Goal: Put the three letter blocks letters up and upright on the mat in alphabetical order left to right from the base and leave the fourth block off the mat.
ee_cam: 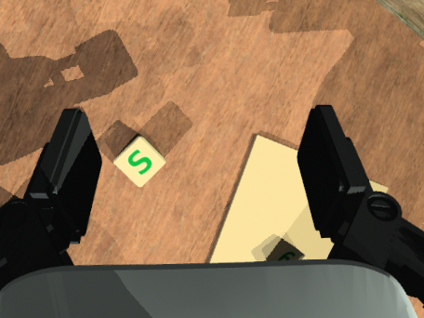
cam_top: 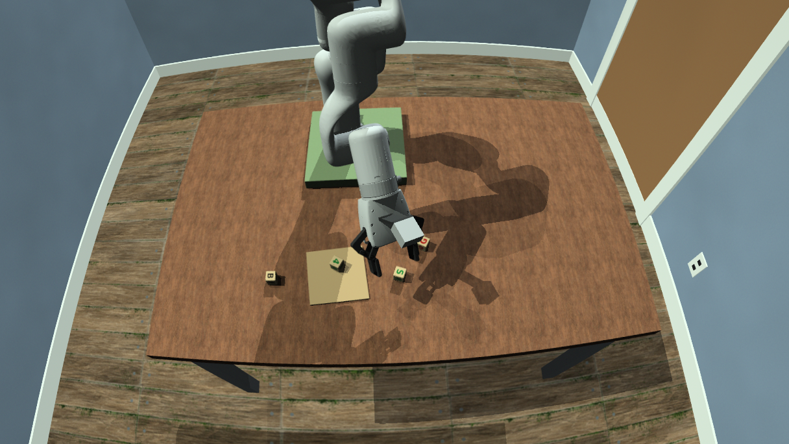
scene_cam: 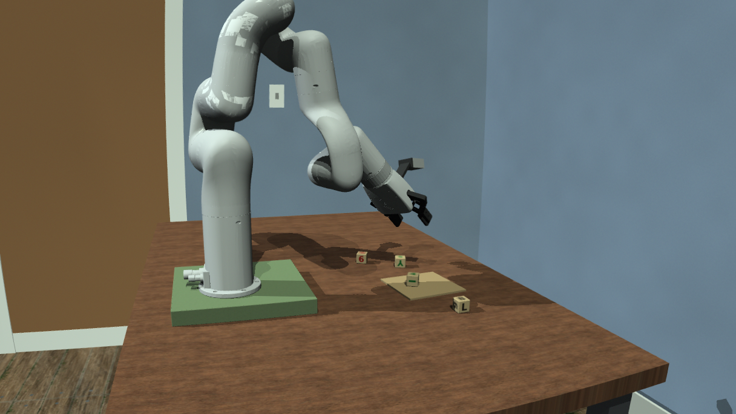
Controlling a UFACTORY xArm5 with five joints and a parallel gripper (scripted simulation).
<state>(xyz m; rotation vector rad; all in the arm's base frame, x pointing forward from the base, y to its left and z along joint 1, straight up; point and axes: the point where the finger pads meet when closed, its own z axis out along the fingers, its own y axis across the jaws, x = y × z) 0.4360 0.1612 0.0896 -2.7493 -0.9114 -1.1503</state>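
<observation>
One brown table (cam_top: 496, 309) (scene_cam: 308, 360) (ee_cam: 177, 223) lies below the gripper (cam_top: 394, 262) (scene_cam: 411, 221) (ee_cam: 199, 132), whose fingers are spread wide, holding and touching nothing. One squarish mat (cam_top: 331, 289) (scene_cam: 437, 291) (ee_cam: 260, 186) lies below, off to one side. Four cubes, without a long axis: the S block (cam_top: 399, 273) (scene_cam: 399, 261) (ee_cam: 139, 162), its letter slanted in the wrist view, shows between the fingers; the G block (cam_top: 424, 241) (scene_cam: 361, 257) is partly behind them from above; the 4 block (cam_top: 337, 263) (scene_cam: 412, 279) (ee_cam: 285, 253), turned askew, is on the mat; the B block (cam_top: 270, 277) (scene_cam: 460, 304), letter sideways from above, sits well apart from them

Top and wrist views both look down on S.
</observation>
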